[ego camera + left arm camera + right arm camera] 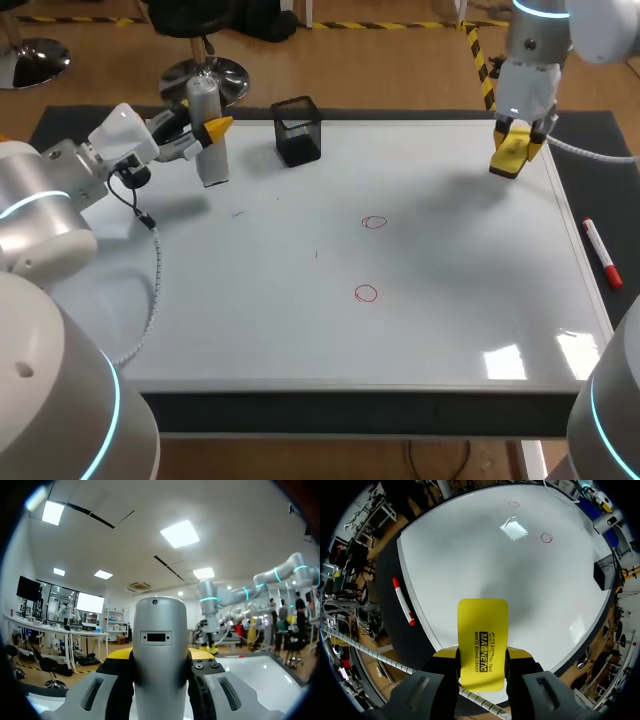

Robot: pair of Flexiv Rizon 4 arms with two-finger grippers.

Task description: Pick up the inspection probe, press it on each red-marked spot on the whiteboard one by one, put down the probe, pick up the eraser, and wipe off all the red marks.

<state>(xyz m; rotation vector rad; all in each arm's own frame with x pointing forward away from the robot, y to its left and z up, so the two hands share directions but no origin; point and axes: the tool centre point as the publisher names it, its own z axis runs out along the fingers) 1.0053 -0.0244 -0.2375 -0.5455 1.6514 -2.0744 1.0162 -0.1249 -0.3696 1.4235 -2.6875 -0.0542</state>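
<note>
Left gripper (pixel 159 656) was clamped on the upright probe (pixel 160 630) at the whiteboard's (pixel 450 330) far left, right gripper (pixel 482 661) clutched the eraser (pixel 482 630) over the far-right corner, probably staged for wiping the red marks (pixel 374 222).

Silver inspection probe (pixel 207 125) is being held upright at whiteboard's (pixel 300 340) far-left corner; yellow eraser (pixel 509 152) far-right; two red circles (pixel 374 222) mid-board.

L wrist view: probe (pixel 156 650) btm cut off by frame edge; head view: eraser (pixel 482 635) near end hidden inside right gripper (pixel 482 654); whiteboard (pixel 450 320) specks (pixel 238 213) too small to ID
</note>
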